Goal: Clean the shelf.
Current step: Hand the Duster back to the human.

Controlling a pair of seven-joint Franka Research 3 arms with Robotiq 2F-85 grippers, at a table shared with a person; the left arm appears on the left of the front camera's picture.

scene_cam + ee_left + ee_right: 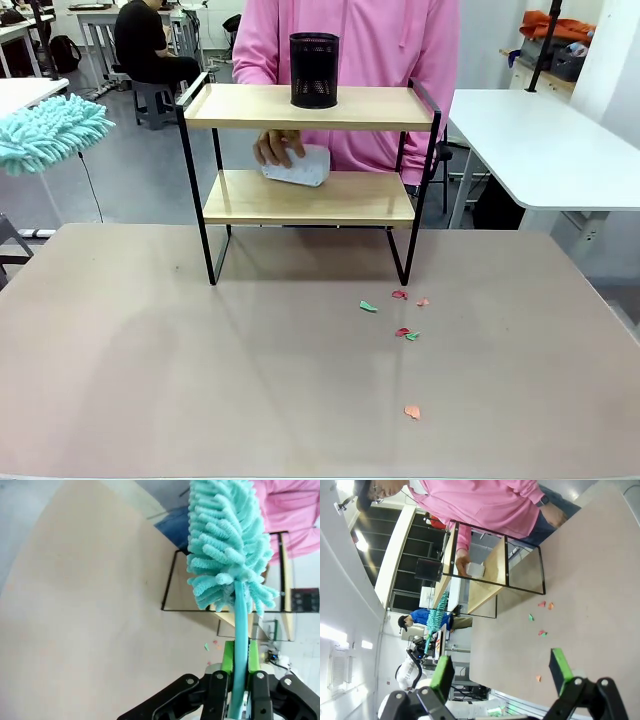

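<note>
Shelf (250,106) bears one cup (314,70); left hand (240,656) grips one duster (225,540).

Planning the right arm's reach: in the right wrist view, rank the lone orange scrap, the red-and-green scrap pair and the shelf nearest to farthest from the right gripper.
From the right gripper:
1. lone orange scrap, on the table just ahead.
2. red-and-green scrap pair, farther out.
3. shelf, toward the far side.

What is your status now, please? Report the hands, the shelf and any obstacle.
Left hand shut on teal duster. Right hand open, empty. Shelf upright, black mesh cup on top. Person's hand and white block on lower board.
</note>
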